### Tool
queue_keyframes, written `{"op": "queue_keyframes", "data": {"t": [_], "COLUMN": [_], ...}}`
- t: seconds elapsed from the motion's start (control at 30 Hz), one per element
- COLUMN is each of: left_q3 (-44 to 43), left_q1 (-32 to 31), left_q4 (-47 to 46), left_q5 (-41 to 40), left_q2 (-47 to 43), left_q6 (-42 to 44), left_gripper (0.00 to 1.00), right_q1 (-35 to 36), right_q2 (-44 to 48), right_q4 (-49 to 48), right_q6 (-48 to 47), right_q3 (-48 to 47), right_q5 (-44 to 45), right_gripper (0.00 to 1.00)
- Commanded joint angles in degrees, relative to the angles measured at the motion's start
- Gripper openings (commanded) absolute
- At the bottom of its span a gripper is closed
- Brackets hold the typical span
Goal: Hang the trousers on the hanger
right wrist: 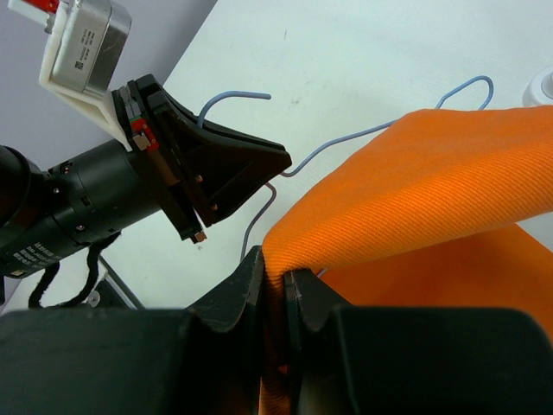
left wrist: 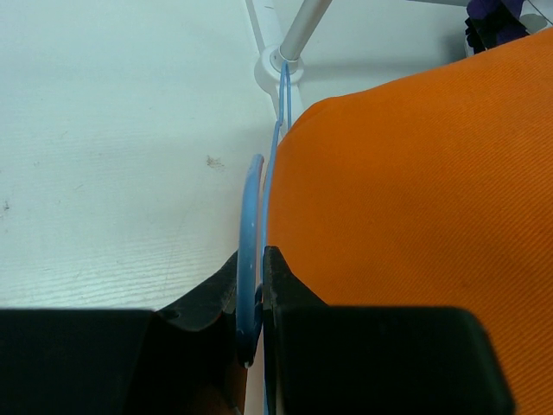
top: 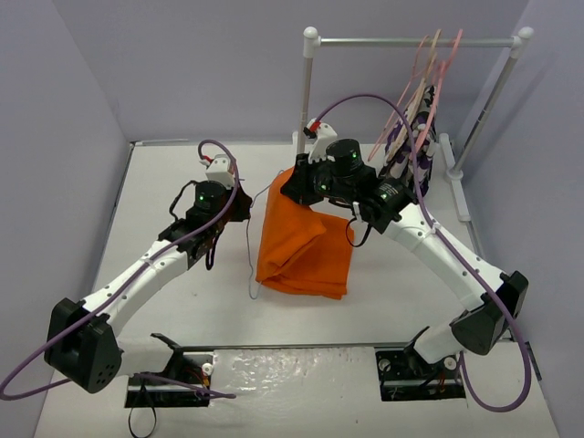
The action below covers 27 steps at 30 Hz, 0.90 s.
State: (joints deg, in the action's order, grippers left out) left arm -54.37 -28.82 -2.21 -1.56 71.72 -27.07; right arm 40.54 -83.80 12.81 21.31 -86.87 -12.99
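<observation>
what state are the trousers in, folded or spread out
Folded: the trousers form a compact doubled-over block, with an upper layer over a lower one in the right wrist view.

Not one word, number or brand mark can be read in any of the views. In the right wrist view, a few lines of small white print stand on the black cylindrical motor housing (right wrist: pixel 39 246) at the left edge, but they are too small and blurred to make out. The silver-grey metal camera box (right wrist: pixel 86 35) above it carries faint dark lettering along its side, and that is illegible too.
</observation>
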Motion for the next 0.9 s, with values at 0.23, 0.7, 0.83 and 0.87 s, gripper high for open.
{"op": "queue_keyframes", "data": {"t": [0.23,0.7,0.83,0.87], "left_q3": [-9.5,-6.2,-4.4,-3.9], "left_q1": [0.5,2.1,2.4,2.5], "left_q4": [7.4,8.0,7.8,7.6], "left_q5": [-2.3,-8.3,-9.5,-9.7], "left_q2": [2.0,-1.7,-2.0,-2.1], "left_q6": [1.7,1.5,1.6,1.7], "left_gripper": [0.0,0.0,0.0,0.0], "right_q1": [0.1,-1.5,-2.6,-2.6], "right_q2": [0.1,6.2,9.5,10.2], "right_q4": [-9.9,-9.8,-9.8,-9.8], "right_q6": [-2.7,-2.9,-2.5,-2.4], "right_q3": [-4.7,4.2,12.0,13.8], "right_q5": [-0.7,1.3,2.2,2.6], "right_gripper": [0.0,0.0,0.0,0.0]}}
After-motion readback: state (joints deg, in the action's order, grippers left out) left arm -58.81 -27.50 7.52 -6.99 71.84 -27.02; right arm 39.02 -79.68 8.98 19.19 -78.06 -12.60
